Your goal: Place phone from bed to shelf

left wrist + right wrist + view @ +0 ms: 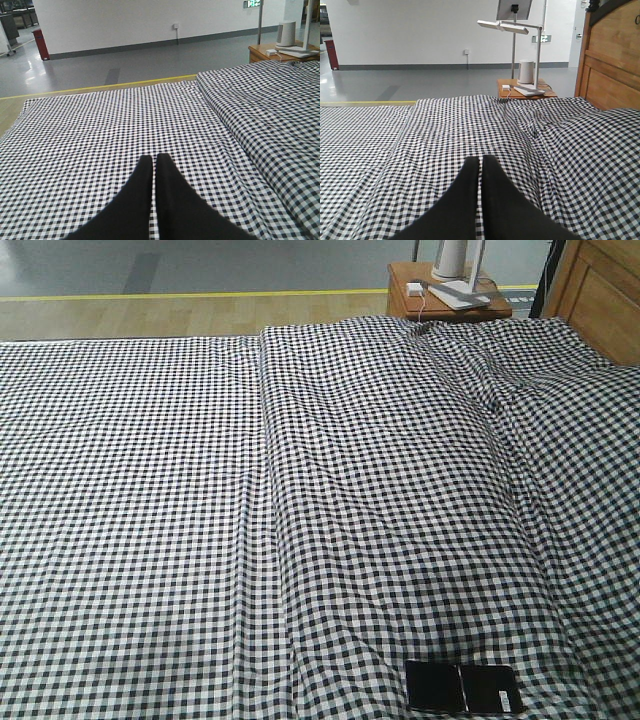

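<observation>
Phone (463,688) lies flat and face up on the bed (200,490) in the front view. It is at the sheet's edge farthest from the desk (420,302), well apart from it and roughly in line with it. Its long axis runs side to side, parallel to that edge, with the end nearer the headboard (600,295) tipped slightly toward the camera. It is a glossy black slab, rectangular, with a crease across its middle that splits it into two near-square halves. A small white sticker sits at its headboard-side corner. The sheet is soft gingham in small black and white checks, with long folds running from the phone's edge toward the desk. The desk is reddish-brown wood; the headboard beside it is lighter panelled wood.

In the left wrist view, the left fingers (140,190) are matte black tapered wedges pressed together with only a hairline slit between them. They hold nothing and point across the sheet, with the desk (260,50) far off to one side. The phone is out of sight here.

In the right wrist view, the right fingers (465,190) are likewise closed tip to tip on nothing and point roughly toward the desk (507,86). On the desk stand a white lamp (502,26) with a flat bar head and a white cylinder (526,71). No phone shows.
</observation>
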Robot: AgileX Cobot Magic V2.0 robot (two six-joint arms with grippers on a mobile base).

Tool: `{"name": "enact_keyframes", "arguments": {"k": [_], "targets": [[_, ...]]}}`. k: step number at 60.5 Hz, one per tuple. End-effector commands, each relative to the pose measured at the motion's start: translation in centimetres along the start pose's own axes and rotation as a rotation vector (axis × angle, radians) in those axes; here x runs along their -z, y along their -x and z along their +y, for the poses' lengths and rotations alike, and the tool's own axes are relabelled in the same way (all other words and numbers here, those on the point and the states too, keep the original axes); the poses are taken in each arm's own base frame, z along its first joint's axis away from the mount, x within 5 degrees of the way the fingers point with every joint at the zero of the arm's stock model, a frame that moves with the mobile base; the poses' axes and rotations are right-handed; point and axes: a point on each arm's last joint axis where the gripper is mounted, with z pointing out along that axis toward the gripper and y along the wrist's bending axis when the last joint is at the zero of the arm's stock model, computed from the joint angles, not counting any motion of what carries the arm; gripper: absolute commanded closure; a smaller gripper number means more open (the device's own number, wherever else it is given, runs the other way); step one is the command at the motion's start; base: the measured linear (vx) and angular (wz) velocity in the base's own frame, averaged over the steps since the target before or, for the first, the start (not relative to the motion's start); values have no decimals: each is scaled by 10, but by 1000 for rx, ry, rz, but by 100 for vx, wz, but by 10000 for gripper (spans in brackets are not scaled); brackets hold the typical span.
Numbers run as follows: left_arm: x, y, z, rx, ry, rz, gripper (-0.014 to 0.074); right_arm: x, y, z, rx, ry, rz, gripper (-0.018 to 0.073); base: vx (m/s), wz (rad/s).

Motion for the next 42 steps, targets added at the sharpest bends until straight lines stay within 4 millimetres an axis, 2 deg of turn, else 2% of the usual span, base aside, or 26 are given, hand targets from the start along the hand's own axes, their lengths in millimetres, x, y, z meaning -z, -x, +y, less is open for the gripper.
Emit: {"name": "enact_keyframes", "arguments": {"k": [1, 42], "targets": [[3, 14, 2, 15, 11, -107, 595, 1, 6, -1, 22, -12, -79, 564, 0, 0], [3, 14, 2, 15, 11, -107, 595, 1, 6, -1, 22, -12, -79, 564, 0, 0]]}}
